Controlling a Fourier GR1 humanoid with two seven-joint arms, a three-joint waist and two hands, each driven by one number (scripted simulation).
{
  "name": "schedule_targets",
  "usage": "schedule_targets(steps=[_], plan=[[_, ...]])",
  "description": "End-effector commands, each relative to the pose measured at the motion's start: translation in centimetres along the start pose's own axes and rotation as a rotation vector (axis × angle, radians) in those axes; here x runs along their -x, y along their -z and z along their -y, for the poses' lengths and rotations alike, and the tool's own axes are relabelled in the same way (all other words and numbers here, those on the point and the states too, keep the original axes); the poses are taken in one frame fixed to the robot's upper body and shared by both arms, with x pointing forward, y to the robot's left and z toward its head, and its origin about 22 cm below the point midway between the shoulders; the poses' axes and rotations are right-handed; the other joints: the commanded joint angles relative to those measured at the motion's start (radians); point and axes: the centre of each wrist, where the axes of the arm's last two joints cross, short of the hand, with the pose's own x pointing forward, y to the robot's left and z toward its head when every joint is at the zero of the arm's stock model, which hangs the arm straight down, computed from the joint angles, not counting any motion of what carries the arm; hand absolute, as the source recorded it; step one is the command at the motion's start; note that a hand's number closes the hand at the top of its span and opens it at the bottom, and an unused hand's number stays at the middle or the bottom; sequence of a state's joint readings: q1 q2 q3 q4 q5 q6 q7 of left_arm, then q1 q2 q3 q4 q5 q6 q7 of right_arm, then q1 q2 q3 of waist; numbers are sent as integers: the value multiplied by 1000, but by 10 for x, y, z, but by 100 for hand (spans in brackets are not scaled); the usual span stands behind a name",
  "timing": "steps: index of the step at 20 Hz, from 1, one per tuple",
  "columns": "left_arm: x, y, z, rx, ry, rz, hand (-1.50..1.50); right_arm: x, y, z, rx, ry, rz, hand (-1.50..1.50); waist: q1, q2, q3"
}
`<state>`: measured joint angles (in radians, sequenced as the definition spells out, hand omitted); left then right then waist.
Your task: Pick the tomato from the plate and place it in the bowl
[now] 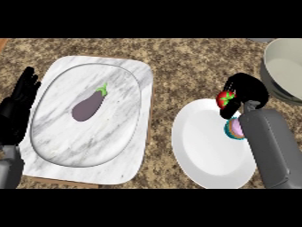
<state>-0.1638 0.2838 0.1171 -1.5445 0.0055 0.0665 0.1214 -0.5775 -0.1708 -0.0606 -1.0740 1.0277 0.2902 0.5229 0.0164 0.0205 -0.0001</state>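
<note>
A red tomato (226, 99) with a green stem sits in my right hand (248, 92), whose black fingers and thumb curl round it. The hand hovers over the upper right rim of the white plate (202, 146). The grey bowl (296, 68) stands just right of the hand at the upper right corner, partly cut off by the view's edge. My left hand (16, 108) rests open at the left edge, fingers up, beside the marble tray.
A marble tray (124, 71) with an oval dish holds a purple eggplant (90, 105) at centre left. A small round multicoloured item (234, 129) lies on the plate, partly hidden by my right forearm. The counter is speckled brown stone.
</note>
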Motion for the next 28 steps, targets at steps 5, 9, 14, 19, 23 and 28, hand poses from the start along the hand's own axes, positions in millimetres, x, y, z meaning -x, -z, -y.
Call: schedule_targets(steps=[5,9,14,19,23,28], plan=[[-4,6,18,62,-8,12,0,-46,14,93,401,135,-449,150,56,8,-1],[-2,0,25,55,-7,12,0,-76,-6,152,695,133,-525,150,54,-5,-2],[0,3,9,27,3,-4,0,-101,-11,158,841,218,-512,150,26,-9,0],[8,-6,8,5,18,-3,0,-73,0,191,863,249,-587,150,14,-12,0],[-4,-5,13,2,-2,-18,0,-51,9,183,856,291,-563,150,-1,-17,1],[0,6,8,12,-5,-11,0,-8,32,181,866,343,-548,150,5,-10,0]])
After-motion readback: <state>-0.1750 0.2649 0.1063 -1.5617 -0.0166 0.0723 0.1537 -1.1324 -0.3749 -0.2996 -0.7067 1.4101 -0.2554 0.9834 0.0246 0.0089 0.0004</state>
